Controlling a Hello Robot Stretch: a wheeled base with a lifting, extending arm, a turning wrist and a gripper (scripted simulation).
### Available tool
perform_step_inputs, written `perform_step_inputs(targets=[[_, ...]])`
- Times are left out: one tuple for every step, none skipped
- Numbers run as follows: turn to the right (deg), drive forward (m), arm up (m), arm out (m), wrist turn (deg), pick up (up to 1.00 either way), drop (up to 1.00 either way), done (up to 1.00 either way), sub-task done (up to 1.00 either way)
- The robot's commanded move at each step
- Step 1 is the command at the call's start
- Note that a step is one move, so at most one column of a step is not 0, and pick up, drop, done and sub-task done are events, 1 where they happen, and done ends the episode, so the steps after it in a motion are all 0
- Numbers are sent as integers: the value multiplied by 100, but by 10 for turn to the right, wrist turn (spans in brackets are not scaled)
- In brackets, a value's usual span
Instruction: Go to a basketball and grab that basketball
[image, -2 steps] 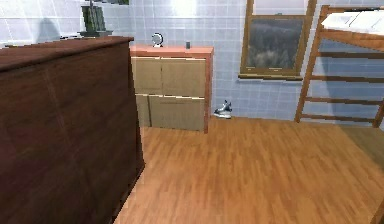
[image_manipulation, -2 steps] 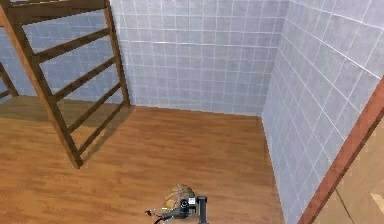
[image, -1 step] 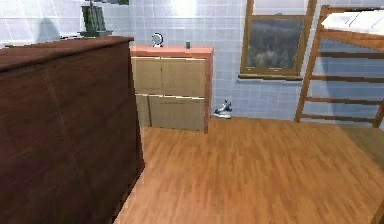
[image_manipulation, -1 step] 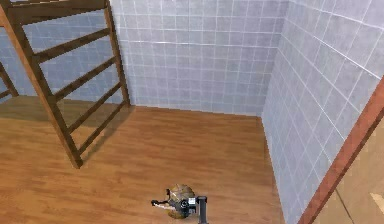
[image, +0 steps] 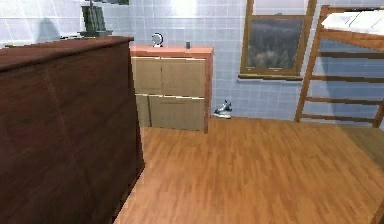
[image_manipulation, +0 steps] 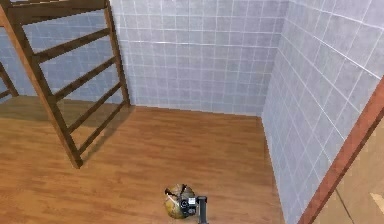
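Note:
Low in the arm side view, a round tan-brown ball (image_manipulation: 178, 200) sits just left of the middle, over the wooden floor. The dark gripper (image_manipulation: 192, 206) is right against the ball's right side, and the arm's dark bar (image_manipulation: 203, 213) rises from the bottom edge. I cannot tell whether the ball rests on the floor or hangs from the gripper, so I cannot tell whether the gripper holds anything.
A wooden bunk-bed frame (image_manipulation: 75, 70) stands at the arm side view's left, and tiled walls (image_manipulation: 200, 50) meet in a corner beyond. In the forward view there are a dark cabinet (image: 60, 120), a pink-topped dresser (image: 175, 85), a shoe (image: 223, 108), a wood-framed window (image: 275, 40) and a bed ladder (image: 340, 70).

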Motion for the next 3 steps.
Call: perform_step_inputs(targets=[[0, 0, -30, 0, 0, 0, 0, 0, 0], [0, 0, 0, 0, 0, 100, 0, 0, 0], [0, 0, 10, 0, 0, 0, 0, 0, 0]])
